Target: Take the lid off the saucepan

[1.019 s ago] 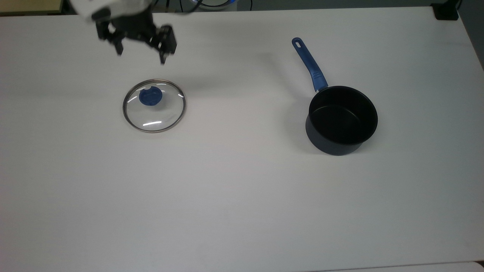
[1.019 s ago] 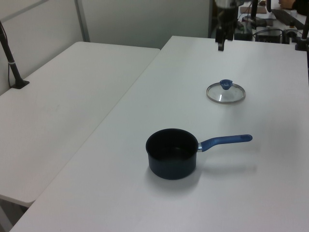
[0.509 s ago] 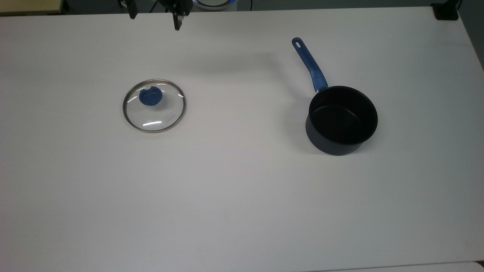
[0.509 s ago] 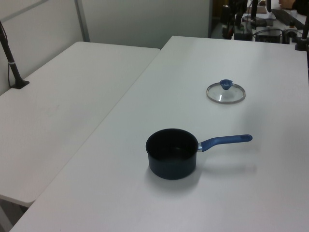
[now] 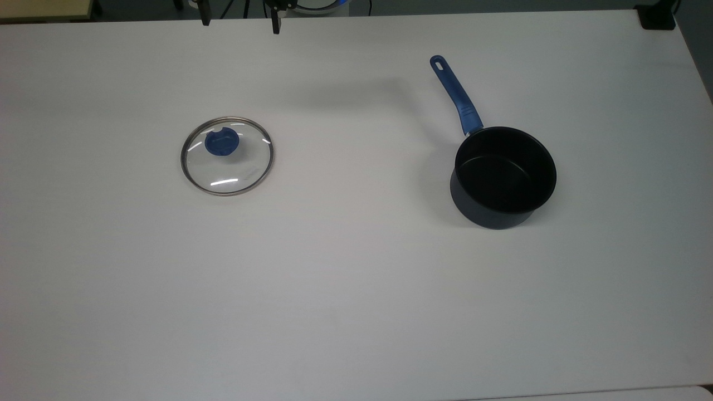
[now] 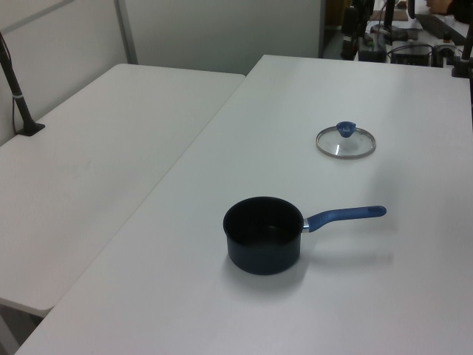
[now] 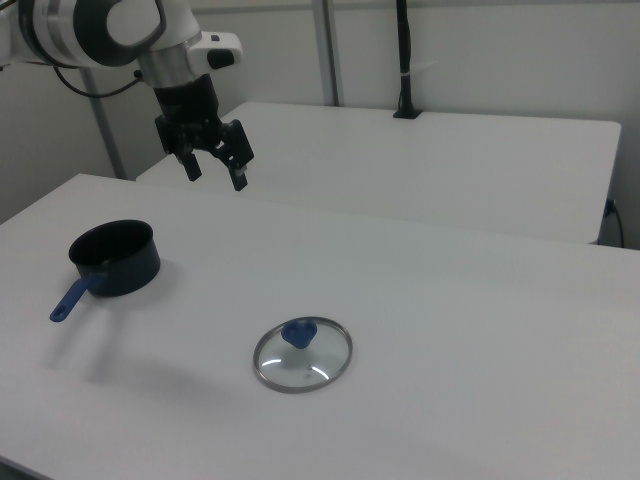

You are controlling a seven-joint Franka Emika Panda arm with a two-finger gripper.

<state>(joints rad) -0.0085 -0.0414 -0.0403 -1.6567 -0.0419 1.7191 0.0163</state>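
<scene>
Lid (image 5: 226, 155) already flat on the table (image 5: 356, 289), knob up, well apart from the open saucepan (image 5: 504, 176). Pincer (image 7: 213, 166) raised high, fingers apart, empty. Best to finish by keeping well above both and leaving the lid untouched.

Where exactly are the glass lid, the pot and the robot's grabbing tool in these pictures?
lid (image 5: 227, 155): top view, on the clear glass beside the knob.
saucepan (image 5: 504, 175): top view, on its black inside.
tool (image 7: 214, 172): right view, between its two open fingertips.
</scene>
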